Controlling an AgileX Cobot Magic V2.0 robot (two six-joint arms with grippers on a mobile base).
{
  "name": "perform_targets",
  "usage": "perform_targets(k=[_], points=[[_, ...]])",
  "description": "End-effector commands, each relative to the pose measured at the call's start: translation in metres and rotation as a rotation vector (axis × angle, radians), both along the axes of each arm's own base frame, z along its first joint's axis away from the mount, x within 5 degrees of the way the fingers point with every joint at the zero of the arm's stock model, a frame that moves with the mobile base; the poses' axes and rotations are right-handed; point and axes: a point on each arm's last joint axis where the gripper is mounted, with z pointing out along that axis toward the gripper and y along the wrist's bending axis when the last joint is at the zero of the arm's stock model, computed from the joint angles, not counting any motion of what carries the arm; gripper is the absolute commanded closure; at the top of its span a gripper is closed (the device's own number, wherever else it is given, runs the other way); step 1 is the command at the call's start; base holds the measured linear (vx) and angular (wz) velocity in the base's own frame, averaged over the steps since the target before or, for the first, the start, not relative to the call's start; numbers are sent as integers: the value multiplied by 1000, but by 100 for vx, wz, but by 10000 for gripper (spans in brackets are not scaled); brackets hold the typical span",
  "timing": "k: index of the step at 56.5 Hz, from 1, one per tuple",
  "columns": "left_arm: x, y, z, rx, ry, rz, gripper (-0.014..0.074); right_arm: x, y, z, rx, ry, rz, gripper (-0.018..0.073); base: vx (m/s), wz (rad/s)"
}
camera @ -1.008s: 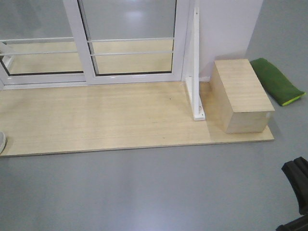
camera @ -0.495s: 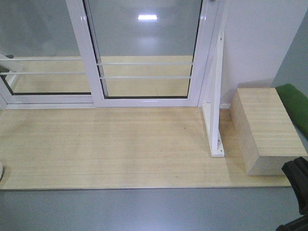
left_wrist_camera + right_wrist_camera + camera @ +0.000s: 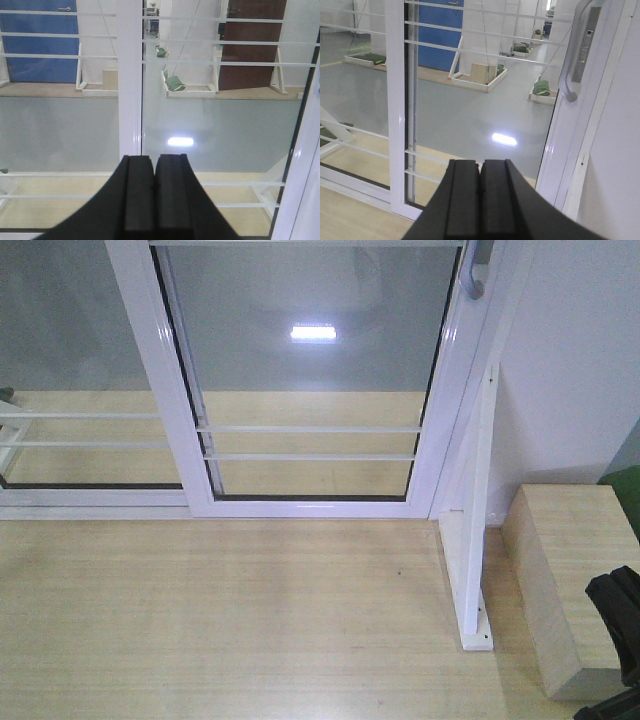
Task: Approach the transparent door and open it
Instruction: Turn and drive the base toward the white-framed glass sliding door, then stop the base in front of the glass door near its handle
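The transparent door point(image 3: 310, 508) fills the middle of the front view: clear glass in a glossy white frame, crossed by two thin white bars point(image 3: 310, 429). The lower end of its grey handle point(image 3: 478, 270) shows at the top right. In the right wrist view the grey handle point(image 3: 568, 75) hangs on the door's right stile point(image 3: 555, 150), up and to the right of my right gripper point(image 3: 480, 162), which is shut and holds nothing. My left gripper point(image 3: 153, 160) is also shut and empty. It points at a white stile point(image 3: 130, 75) some way ahead.
A white jamb post with a braced foot point(image 3: 477, 540) stands right of the door, against a white wall point(image 3: 580, 360). A pale wooden box point(image 3: 565, 580) sits right of the post. A handle-less glass panel point(image 3: 70, 390) lies to the left. Wooden platform point(image 3: 250, 620) is underfoot.
The whole view has closed in on the door. It looms larger, its handle end has come into sight at the top right, and the grey floor has dropped out of view.
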Motion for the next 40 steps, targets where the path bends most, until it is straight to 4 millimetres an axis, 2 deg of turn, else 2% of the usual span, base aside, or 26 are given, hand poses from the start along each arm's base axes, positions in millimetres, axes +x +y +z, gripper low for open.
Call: perform_targets(k=[1, 40], points=[[-1, 1, 3, -9, -81, 11, 603, 0, 0, 7, 18, -86, -5, 564, 43, 0], [-1, 1, 3, -9, -81, 11, 603, 0, 0, 7, 18, -86, -5, 564, 32, -5]])
